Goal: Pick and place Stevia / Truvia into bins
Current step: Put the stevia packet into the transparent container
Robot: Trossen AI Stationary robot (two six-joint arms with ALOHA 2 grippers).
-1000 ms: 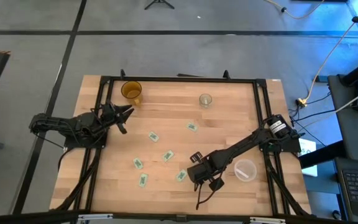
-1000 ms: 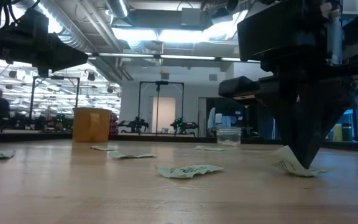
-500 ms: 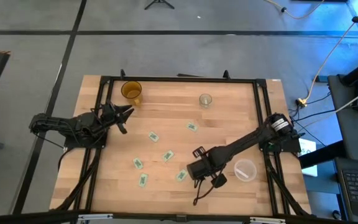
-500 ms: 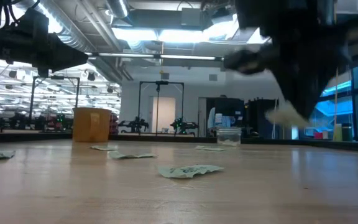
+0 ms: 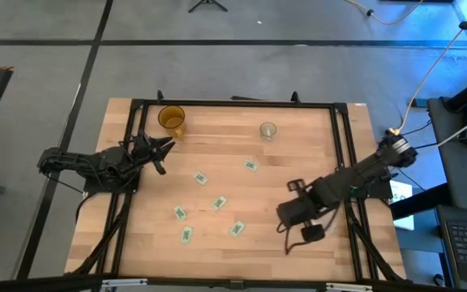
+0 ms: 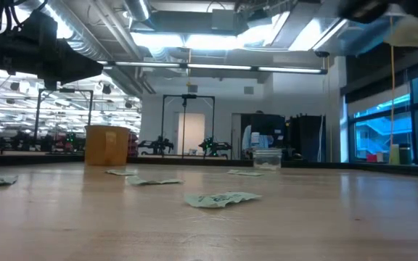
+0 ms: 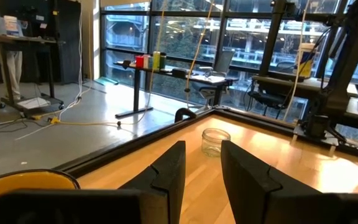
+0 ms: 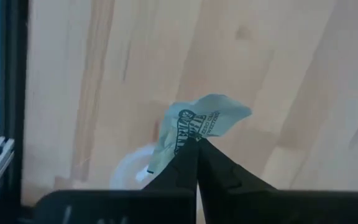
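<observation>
Six Stevia packets (image 5: 200,178) lie flat on the wooden bench (image 5: 298,162), spread over its middle. One rests toward the far side near the small clear jar, at (image 5: 251,165). The first one lies left of centre, and another sits just nearer the front at (image 5: 218,203). Three more lie toward the front edge, at (image 5: 180,213), (image 5: 186,235) and (image 5: 237,229). A seventh packet (image 8: 194,127) is off the wood, pinched at its lower edge between the pressed-together fingers (image 8: 213,168) of the right gripper (image 5: 294,212). That packet is crumpled, white with green print.

The right gripper hangs above the bench toward the front right corner, its arm reaching in from the right edge. In the right wrist view the rim of one round clear bin (image 8: 129,171) shows on the wood below and beside the held packet. From above, the bin is covered by the arm.

There are two cups on the far side of the bench. One is an amber cup (image 5: 171,118) near the far left corner. The other is a small clear jar (image 5: 267,130) at the far edge, right of centre.

The left gripper (image 5: 162,154) waits over the left edge of the bench, near the amber cup. Its two fingers (image 7: 166,174) are spread apart with nothing between them.
</observation>
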